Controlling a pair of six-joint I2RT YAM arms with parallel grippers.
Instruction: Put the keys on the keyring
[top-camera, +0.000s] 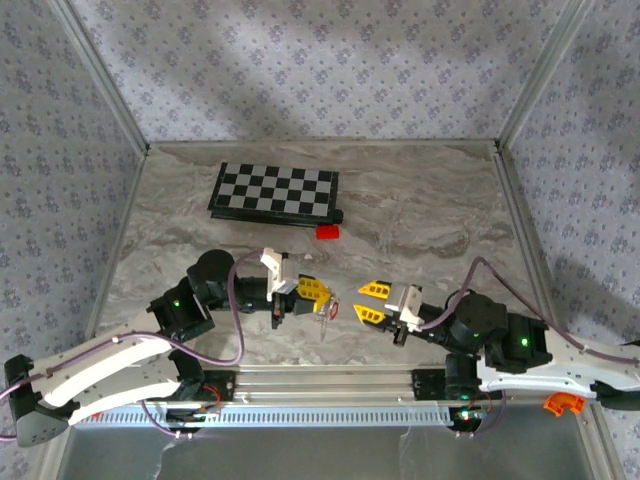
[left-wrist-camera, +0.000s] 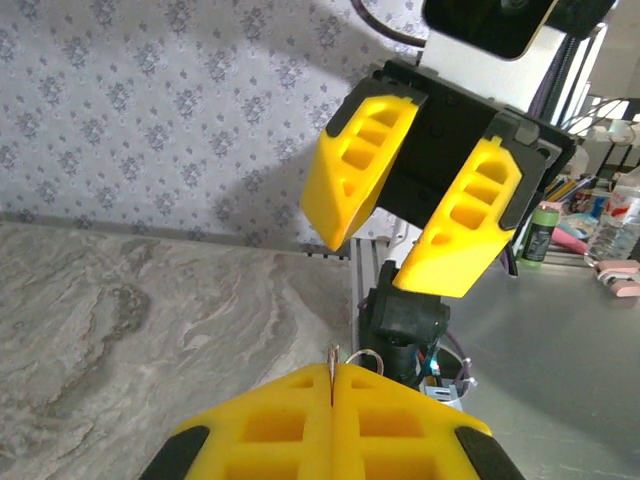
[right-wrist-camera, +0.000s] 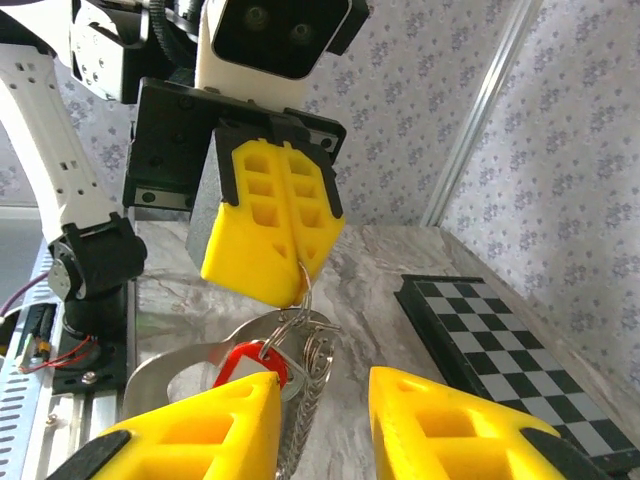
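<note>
The left gripper (right-wrist-camera: 292, 285) is pinched shut on the top loop of the keyring (right-wrist-camera: 308, 388). Its chain and the red key tag (right-wrist-camera: 250, 362) hang bunched directly beneath that gripper. The right gripper (right-wrist-camera: 325, 392), facing the left gripper, has its jaws parted, clasping nothing. I'd say the tag looks threaded on already, though the join itself is hidden, and the right gripper has still to reach and grip the keys

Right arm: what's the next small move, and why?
Likely ease the right gripper straight forward with its fingers apart. The left gripper is shut on the keyring, and the red key tag hangs with it, close above one right finger; a sideways move could snag it.
</note>
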